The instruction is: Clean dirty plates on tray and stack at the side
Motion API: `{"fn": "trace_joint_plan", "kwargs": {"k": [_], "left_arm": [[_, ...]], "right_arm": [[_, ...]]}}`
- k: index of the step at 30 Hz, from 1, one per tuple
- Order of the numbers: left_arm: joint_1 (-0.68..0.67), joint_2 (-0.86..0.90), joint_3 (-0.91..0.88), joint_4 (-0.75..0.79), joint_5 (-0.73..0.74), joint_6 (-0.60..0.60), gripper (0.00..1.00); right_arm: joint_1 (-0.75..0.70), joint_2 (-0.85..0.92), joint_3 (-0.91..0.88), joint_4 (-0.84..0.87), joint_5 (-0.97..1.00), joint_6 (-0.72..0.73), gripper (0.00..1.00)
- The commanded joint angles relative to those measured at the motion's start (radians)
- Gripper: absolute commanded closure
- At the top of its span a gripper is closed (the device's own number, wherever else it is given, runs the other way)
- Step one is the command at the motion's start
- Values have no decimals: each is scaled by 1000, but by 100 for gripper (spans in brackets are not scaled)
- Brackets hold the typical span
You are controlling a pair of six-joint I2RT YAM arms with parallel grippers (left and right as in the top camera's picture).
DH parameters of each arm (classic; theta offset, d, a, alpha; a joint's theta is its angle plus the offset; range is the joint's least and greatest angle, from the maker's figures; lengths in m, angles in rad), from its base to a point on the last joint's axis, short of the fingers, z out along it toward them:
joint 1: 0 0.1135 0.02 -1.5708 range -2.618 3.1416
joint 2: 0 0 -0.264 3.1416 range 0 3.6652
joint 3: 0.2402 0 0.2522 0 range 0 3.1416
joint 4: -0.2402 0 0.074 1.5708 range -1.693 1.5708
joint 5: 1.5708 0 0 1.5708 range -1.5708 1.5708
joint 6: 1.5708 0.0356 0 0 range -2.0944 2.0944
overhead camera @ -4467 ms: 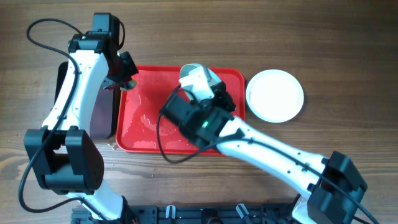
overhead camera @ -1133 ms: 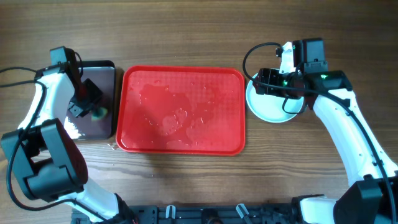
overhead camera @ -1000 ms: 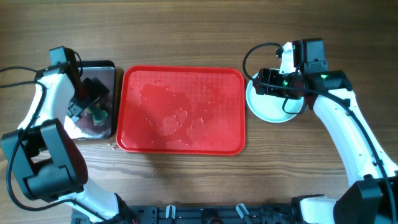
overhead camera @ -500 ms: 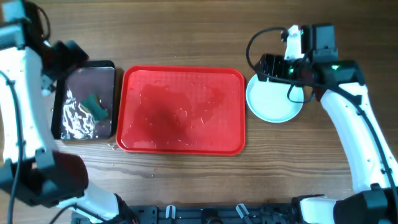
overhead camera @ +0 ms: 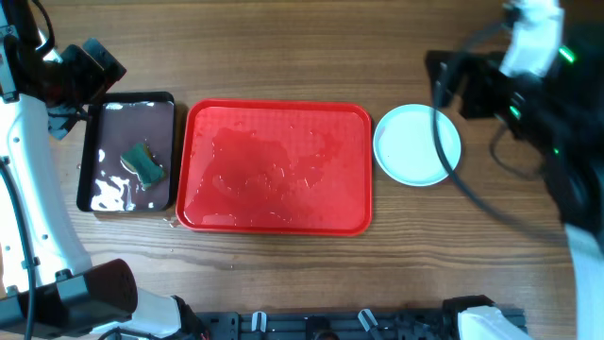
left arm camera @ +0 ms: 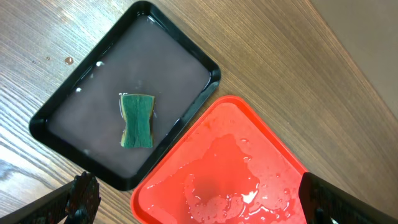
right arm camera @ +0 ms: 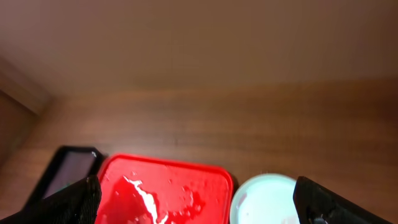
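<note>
The red tray (overhead camera: pixel 274 217) lies mid-table, wet and holding no plates; it also shows in the left wrist view (left arm camera: pixel 186 211) and the right wrist view (right arm camera: pixel 165 186). The plates (overhead camera: pixel 417 144) sit on the table just right of it, a pale turquoise one on top (right arm camera: pixel 264 199); how many lie beneath I cannot tell. My left gripper (overhead camera: pixel 90 68) hangs high at the far left, open and holding nothing (left arm camera: pixel 199 205). My right gripper (overhead camera: pixel 458 80) is raised at the far right, above and behind the plates, open and holding nothing (right arm camera: pixel 199 208).
A smaller black tray (overhead camera: pixel 104 194) left of the red one holds shallow water and a green sponge (overhead camera: pixel 143 162), also seen from the left wrist, tray (left arm camera: pixel 180 56) and sponge (left arm camera: pixel 137 120). Bare wooden table surrounds everything.
The right gripper opened wider and rose up and back from the plates. The left arm lifted off the black tray toward the back left, leaving the sponge lying there.
</note>
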Motion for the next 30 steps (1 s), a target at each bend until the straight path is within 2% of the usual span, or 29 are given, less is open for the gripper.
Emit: {"fn": "trace_joint_plan", "kwargs": {"k": [1, 11, 16, 21, 30], "left_arm": [[-3, 2, 8, -1, 19, 1, 0], [-3, 2, 8, -1, 19, 1, 0], [-3, 2, 8, 0, 19, 1, 0], [-3, 2, 8, -1, 19, 1, 0], [-3, 2, 8, 0, 19, 1, 0]], "right_arm": [[2, -48, 8, -11, 18, -10, 0], [1, -41, 3, -19, 44, -11, 0], [-2, -77, -100, 61, 51, -77, 0], [-4, -247, -392, 307, 51, -143, 0], [-34, -661, -1103, 867, 52, -60, 0]]}}
